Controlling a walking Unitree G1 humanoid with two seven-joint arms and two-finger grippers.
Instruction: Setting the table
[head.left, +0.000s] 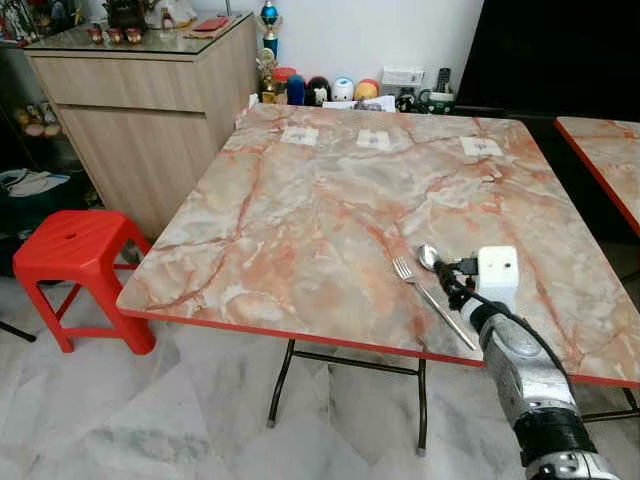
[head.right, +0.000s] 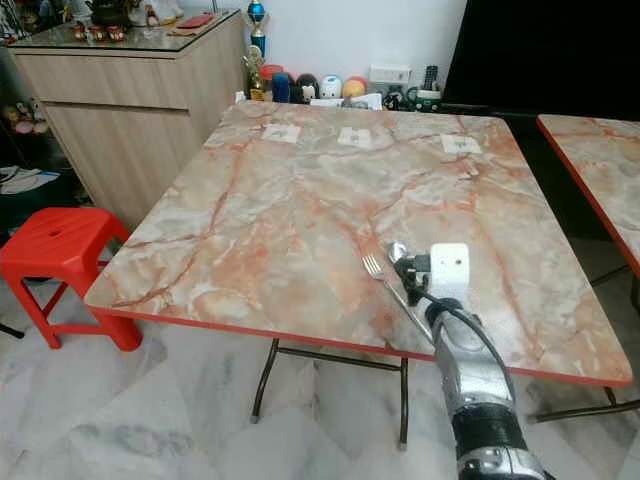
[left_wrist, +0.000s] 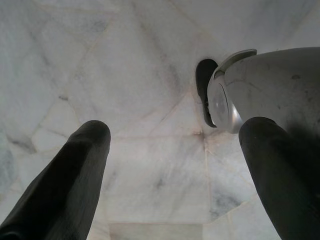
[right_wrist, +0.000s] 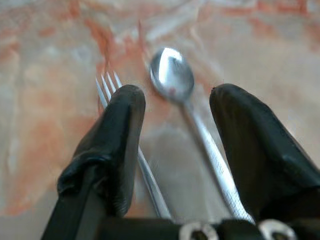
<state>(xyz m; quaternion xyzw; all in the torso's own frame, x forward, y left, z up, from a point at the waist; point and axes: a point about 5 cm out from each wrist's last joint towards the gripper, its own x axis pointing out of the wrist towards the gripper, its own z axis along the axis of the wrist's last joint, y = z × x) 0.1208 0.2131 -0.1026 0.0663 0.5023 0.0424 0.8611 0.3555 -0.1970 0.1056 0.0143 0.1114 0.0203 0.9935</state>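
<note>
right tool (right_wrist: 175, 145) spread wide, empty, above the spoon (right_wrist: 172, 75) handle | fork (head.left: 432, 299) beside on table (head.left: 300, 220) | thin, stiff, slippery steel; pinch mid-handle | left tool (left_wrist: 175, 165) idle, open

Big square table (head.left: 300, 220), pink and orange marble-look top, red edge, thin dark metal legs. Shiny silver fork (head.left: 432, 301) and shiny silver spoon (right_wrist: 172, 75) lie side by side near front edge, right side. Three small white squares (head.left: 374, 140) in row near far edge.
</note>
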